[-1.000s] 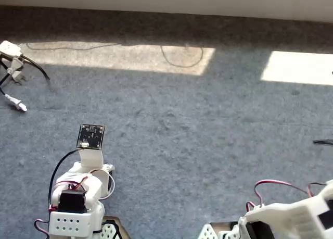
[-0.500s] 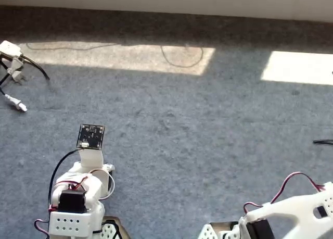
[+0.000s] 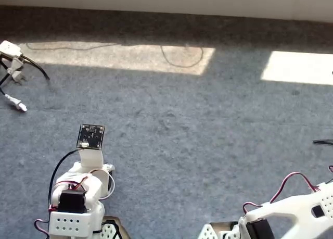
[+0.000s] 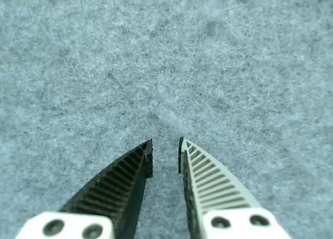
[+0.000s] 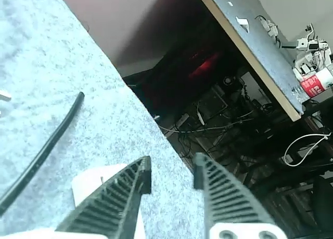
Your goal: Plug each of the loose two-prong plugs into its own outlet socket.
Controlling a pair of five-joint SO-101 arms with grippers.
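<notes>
Left gripper [image 4: 165, 155] and right gripper [image 5: 171, 174] both slightly parted, holding nothing; loose white plugs [image 3: 18, 107] lie at the surface's [image 3: 182, 135] far-left edge, beside a partly cut-off outlet block [image 3: 9, 48].

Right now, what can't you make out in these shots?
- Plugs, high view: too small at the left edge; prongs and sockets unreadable.
- Cable, high view: cut off by the right edge, so its end is unknown.
- White piece, right wrist view: partly hidden by the right claw.
- Right arm, high view: cut off by the lower corner.
</notes>
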